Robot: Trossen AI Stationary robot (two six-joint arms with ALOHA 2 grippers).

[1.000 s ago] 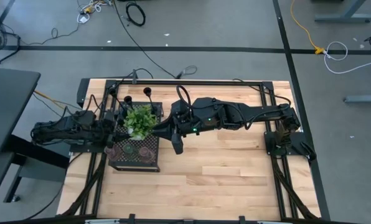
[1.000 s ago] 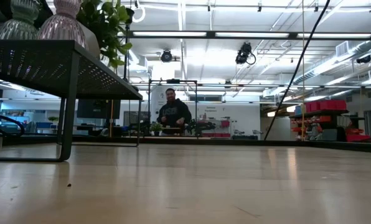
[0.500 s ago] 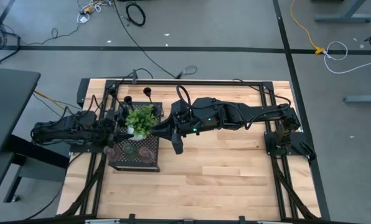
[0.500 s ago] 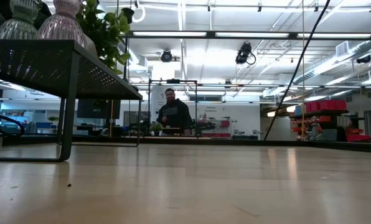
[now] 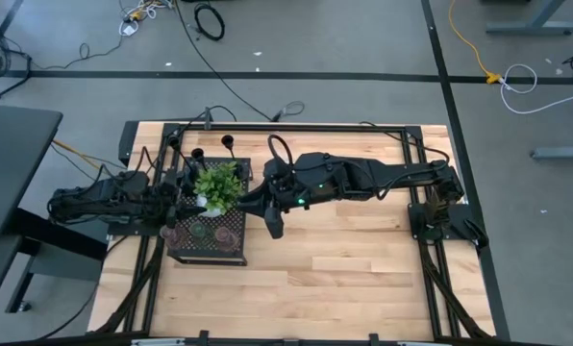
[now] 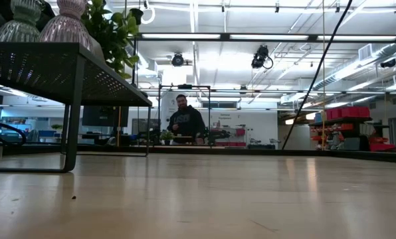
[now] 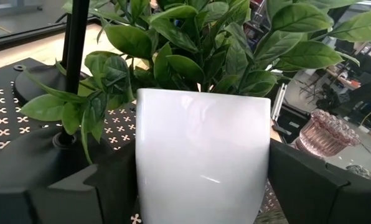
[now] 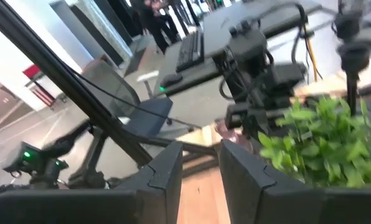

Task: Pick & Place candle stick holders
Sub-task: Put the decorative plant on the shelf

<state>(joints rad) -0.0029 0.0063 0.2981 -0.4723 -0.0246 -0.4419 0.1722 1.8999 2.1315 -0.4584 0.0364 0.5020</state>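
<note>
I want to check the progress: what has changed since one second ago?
Very little. In the low view the plant's leaves shifted slightly right, while the left gripper is at its white pot. The black stand and the right gripper stayed about where they were.

We see the dark left arm's two-finger gripper w/ jaws spread wide, wrist level; dark right arm stretched across, its gripper w/ fingers narrowly parted, nothing betw. them.
</note>
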